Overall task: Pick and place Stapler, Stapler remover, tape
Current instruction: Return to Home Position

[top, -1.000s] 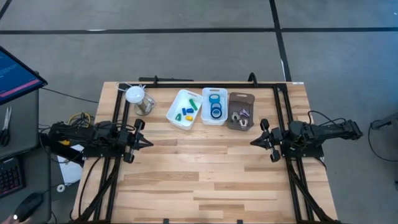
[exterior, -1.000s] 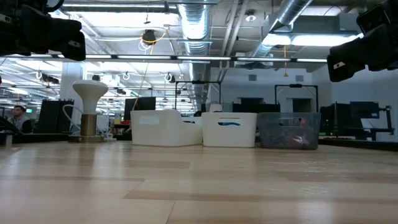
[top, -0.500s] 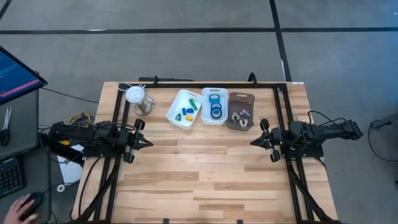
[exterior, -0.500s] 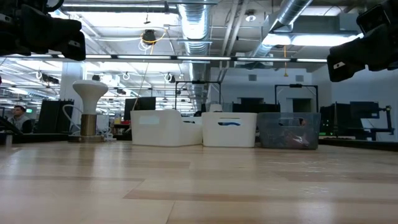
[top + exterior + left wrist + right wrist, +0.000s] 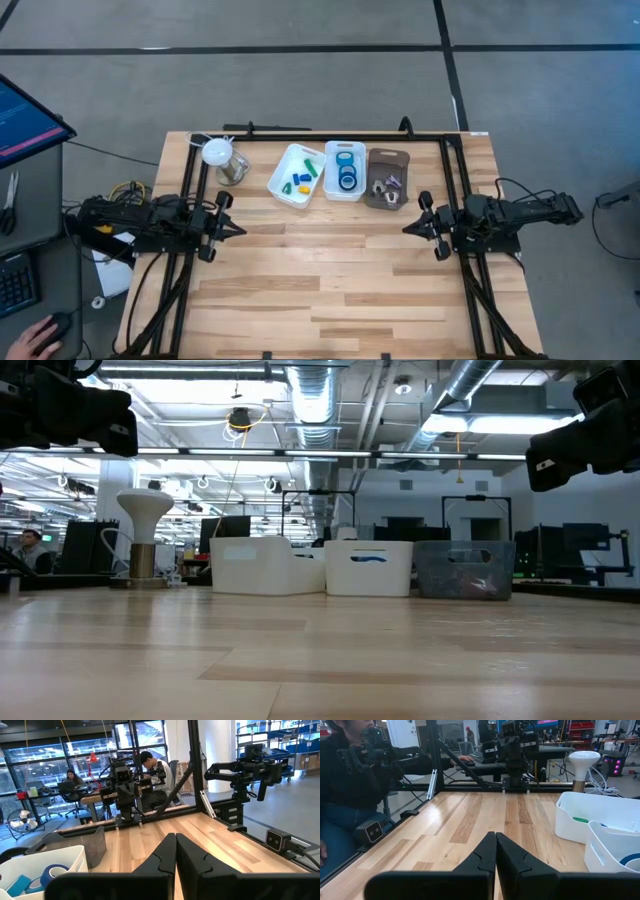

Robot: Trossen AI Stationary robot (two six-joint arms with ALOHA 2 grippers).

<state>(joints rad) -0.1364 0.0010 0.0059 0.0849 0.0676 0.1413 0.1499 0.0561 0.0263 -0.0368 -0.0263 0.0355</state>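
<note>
1. My left arm is drawn back and held up at the left side of the pale wooden counter (image 5: 330,280). My left end effector (image 5: 232,228) points inward, its dark fingers pressed together on nothing.
2. My right arm mirrors it, and the right end effector (image 5: 408,228) is likewise closed and empty.
3. The blue tape rolls (image 5: 346,170), ring-shaped, lie in the middle white plastic bin (image 5: 329,185), well apart from both.
</note>
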